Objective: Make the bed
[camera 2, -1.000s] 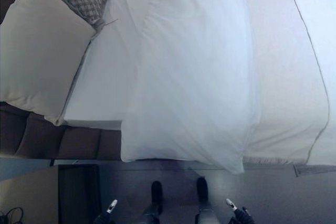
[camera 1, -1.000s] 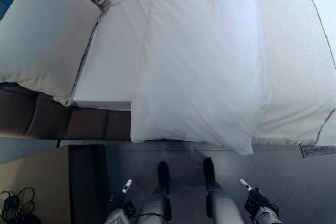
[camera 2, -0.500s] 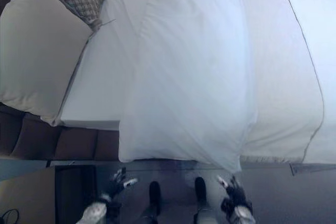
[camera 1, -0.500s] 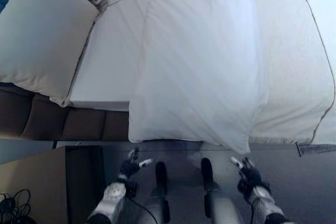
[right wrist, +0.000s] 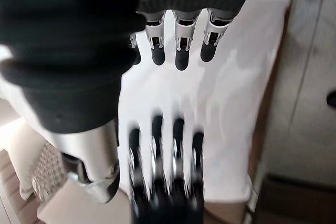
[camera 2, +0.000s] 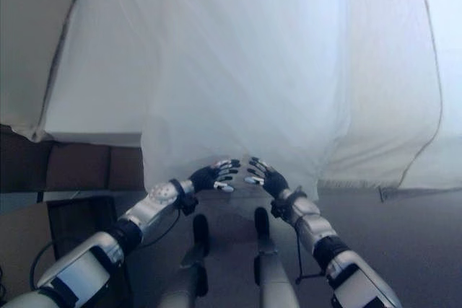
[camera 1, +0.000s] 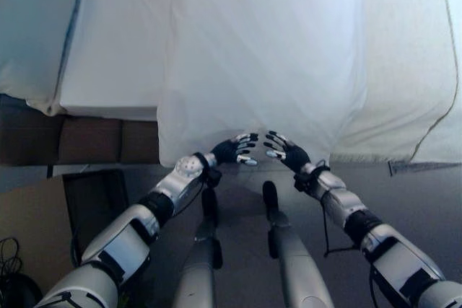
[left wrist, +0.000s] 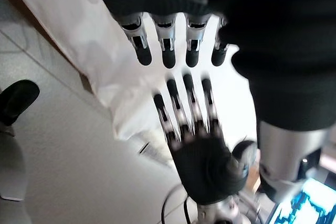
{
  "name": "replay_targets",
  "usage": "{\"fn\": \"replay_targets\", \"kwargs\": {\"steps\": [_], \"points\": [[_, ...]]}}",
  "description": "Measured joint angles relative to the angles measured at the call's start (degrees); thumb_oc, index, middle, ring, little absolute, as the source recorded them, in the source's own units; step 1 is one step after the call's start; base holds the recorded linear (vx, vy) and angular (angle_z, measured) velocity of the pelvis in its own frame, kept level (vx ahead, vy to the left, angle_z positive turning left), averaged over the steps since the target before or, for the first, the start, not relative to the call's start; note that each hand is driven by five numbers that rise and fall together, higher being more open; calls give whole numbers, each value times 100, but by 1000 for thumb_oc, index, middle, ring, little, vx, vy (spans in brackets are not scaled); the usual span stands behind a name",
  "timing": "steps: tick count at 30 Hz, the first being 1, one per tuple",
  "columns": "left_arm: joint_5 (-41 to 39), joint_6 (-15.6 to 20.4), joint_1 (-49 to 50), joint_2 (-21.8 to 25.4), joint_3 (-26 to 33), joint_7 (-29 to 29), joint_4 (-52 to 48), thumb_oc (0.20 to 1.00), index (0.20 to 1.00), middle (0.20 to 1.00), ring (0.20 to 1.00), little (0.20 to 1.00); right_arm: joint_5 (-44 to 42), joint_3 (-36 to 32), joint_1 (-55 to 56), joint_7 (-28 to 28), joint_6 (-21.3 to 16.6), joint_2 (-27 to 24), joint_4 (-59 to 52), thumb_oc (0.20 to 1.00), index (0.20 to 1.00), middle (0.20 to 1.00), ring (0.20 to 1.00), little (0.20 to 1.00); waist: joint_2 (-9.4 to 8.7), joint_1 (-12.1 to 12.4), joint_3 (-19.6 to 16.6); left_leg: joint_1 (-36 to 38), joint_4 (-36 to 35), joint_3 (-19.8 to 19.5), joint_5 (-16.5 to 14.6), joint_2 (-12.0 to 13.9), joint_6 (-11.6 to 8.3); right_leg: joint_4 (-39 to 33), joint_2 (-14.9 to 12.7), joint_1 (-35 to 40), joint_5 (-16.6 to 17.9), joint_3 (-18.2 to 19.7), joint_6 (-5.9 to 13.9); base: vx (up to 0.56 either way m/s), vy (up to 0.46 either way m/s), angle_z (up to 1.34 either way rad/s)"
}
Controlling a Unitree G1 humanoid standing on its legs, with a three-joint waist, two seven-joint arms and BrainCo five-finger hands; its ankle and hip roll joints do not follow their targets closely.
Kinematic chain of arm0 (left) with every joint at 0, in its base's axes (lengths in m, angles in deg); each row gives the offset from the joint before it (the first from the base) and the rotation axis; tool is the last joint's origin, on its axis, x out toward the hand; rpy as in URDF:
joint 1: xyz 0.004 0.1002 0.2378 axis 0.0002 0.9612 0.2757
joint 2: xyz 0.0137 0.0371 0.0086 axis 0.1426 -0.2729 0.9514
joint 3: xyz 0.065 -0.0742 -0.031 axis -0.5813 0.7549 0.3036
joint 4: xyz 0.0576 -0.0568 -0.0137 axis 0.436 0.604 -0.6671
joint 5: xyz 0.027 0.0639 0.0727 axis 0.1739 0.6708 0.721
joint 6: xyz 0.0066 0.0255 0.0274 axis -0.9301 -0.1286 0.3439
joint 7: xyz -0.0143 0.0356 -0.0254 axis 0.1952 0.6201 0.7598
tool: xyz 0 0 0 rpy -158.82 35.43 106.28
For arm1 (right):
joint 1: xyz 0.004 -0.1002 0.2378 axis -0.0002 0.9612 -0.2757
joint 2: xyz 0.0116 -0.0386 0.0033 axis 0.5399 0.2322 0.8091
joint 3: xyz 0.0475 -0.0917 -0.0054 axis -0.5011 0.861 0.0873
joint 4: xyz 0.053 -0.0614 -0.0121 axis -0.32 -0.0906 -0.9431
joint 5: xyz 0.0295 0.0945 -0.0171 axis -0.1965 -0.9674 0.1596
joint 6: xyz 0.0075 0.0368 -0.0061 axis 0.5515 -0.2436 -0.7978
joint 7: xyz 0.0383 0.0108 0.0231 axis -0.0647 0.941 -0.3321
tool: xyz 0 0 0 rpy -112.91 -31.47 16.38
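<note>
Pillow (camera 1: 263, 55), big and white, lay on the bed (camera 1: 408, 70) with its long axis running from the near edge away from the robot; its near short end overhung the mattress edge toward the floor (camera 1: 426, 200). It was flat, not propped.

Going left to right: a cream cushion (camera 1: 32, 27) sat at the far left, its corner hanging over the brown padded bed side (camera 1: 86, 142). Beside it, a bare strip of white sheet (camera 1: 119, 41) ran between cushion and pillow. Low on the left stood a dark nightstand (camera 1: 94, 200).

Left hand (camera 1: 234, 151) was held just over the pillow's near hanging edge, fingers straight and spread, holding nothing. Fingertips pointed toward the other hand. Whether they brushed the pillow fabric could not be told.

Right hand (camera 1: 286, 153) was close beside it, also stretched flat with fingers extended and empty, fingertips facing the left hand's, nearly meeting but apart. In the left wrist view the own fingers (left wrist: 167, 51) were straight, with the right hand (left wrist: 207, 163) opposite, and the white pillow behind. The right wrist view showed the same: own fingers (right wrist: 180, 45) straight, the left hand (right wrist: 163, 187) opposite.

Right of the pillow lay an off-white cover (camera 1: 426, 34) with a thin dark piping line, draped over the bed's near edge.
</note>
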Motion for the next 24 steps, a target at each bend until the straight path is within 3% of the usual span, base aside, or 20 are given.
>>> {"fn": "replay_targets", "kwargs": {"steps": [6, 12, 19, 24], "points": [[-80, -55, -900, 51, -73, 93, 389, 1000, 1000, 1000, 1000, 1000, -514, 341, -957, 571, 468, -307, 131, 1000, 1000, 1000, 1000, 1000, -10, -21, 192, -853, 890, -73, -217, -23, -7, 952, -27, -848, -265, -1, -26, -59, -16, 8], [162, 173, -1323, 97, 224, -622, 655, 1000, 1000, 1000, 1000, 1000, -583, 481, -1779, 540, 492, -358, 378, 1000, 1000, 1000, 1000, 1000, -54, -4, 199, -1695, 1861, -156, -524, 44, -20, 1761, 32, -1606, -496, -16, -47, -39, -6, 2], [811, 421, -2147, 174, 207, -1895, 1499, 1000, 1000, 1000, 1000, 1000, -156, 580, -3439, -713, 310, 16, 1823, 1000, 1000, 1000, 1000, 1000, -91, -34, 188, -2564, 2488, -150, -617, 95, 24, 2048, 67, -2351, -441, 1, -23, -11, 23, -4], [948, 480, -2377, 245, 222, -2494, 1854, 1000, 1000, 1000, 1000, 1000, -47, 575, -3703, -1179, 189, 59, 2242, 1000, 1000, 1000, 1000, 1000, -100, 9, 192, -2668, 2582, -133, -646, 97, 49, 2075, 49, -2399, -396, -5, 14, 17, 5, -1]]}}
